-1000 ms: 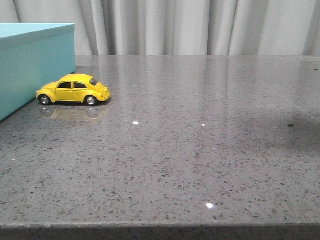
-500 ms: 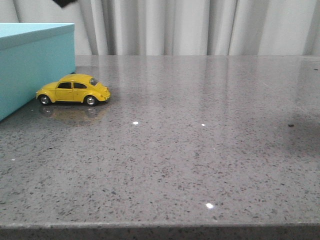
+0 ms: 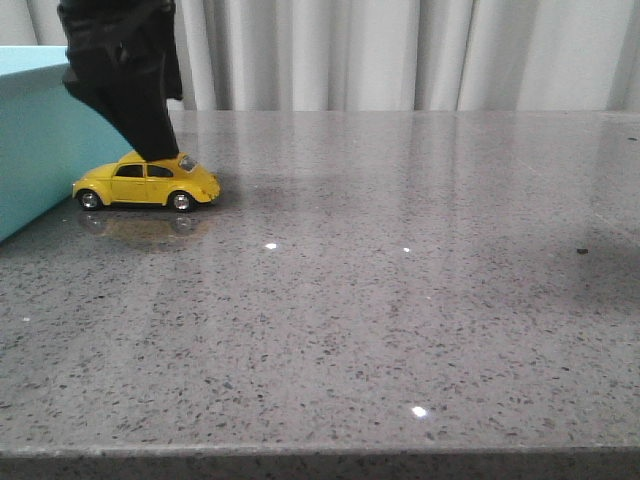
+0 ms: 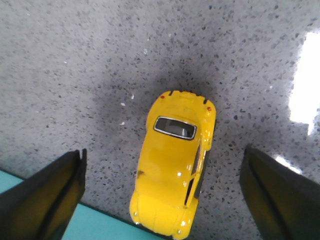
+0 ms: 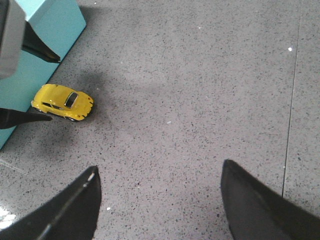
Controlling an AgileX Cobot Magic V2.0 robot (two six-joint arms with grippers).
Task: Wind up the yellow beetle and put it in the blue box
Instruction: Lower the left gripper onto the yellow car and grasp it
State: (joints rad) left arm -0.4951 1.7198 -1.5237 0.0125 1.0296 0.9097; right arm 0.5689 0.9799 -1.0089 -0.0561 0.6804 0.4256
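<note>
The yellow beetle (image 3: 147, 182) stands on its wheels on the grey table, its nose close to the blue box (image 3: 40, 140) at the far left. My left gripper (image 3: 155, 148) hangs right over the car's roof, open. In the left wrist view the beetle (image 4: 175, 165) lies between the two spread fingers (image 4: 45, 195), touching neither, with the box's edge (image 4: 75, 227) by its nose. My right gripper (image 5: 160, 167) is open and empty, high above the table and well to the right of the beetle (image 5: 62, 102) and the box (image 5: 50, 25). It is out of the front view.
The grey speckled stone table (image 3: 400, 300) stretches to the right of the car. Its front edge (image 3: 320, 455) runs along the bottom. A pale curtain (image 3: 400, 50) hangs behind the table.
My left gripper has come down from above the picture to just over the beetle's roof. The beetle and the box have not moved.
</note>
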